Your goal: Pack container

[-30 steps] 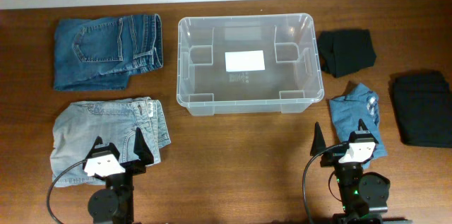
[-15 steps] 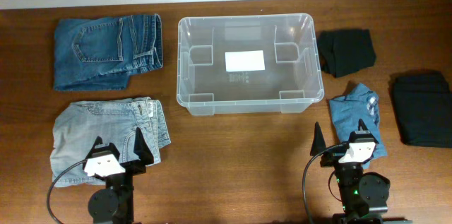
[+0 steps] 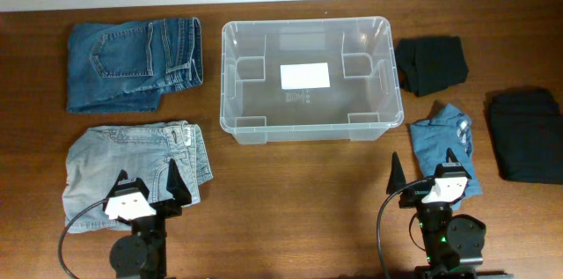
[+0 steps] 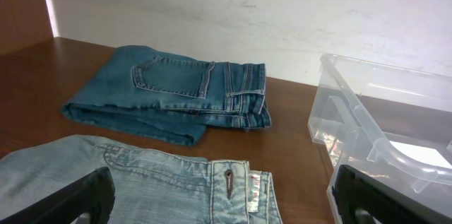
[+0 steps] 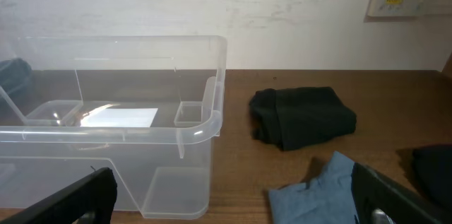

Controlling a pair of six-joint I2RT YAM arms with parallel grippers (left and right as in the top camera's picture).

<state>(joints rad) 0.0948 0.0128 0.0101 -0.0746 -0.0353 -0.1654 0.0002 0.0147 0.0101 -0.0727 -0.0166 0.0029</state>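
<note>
Item 1, left gripper (image 3: pixel 148 175): your fingers stand spread wide with nothing between them. It sits at the near table edge, over the folded pale-wash denim jeans (image 3: pixel 132 157).

Item 2, right gripper (image 3: pixel 423 167): it is likewise spread wide and holds nothing. Its outer finger is over the crumpled light blue garment (image 3: pixel 444 143).

Item 3, large rectangular clear plastic container (image 3: pixel 303 113): you find it at the far centre of the brown wooden table (image 3: pixel 299 191), open top upward. It has a rounded rim, moulded ribs at the four corners and a white label (image 3: pixel 304 75) on the base. Its long axis runs left to right, parallel to the table's far edge, with one long wall facing you.

Edges and room: a bare strip of wood lies between both grippers and that near wall. The folded dark blue denim jeans (image 3: pixel 132 63) lie just beside the left short wall, apart from it. The folded black garment (image 3: pixel 431 63) lies just beside the right short wall. The second dark folded garment (image 3: pixel 526 134) sits well apart, at the right table edge.
</note>
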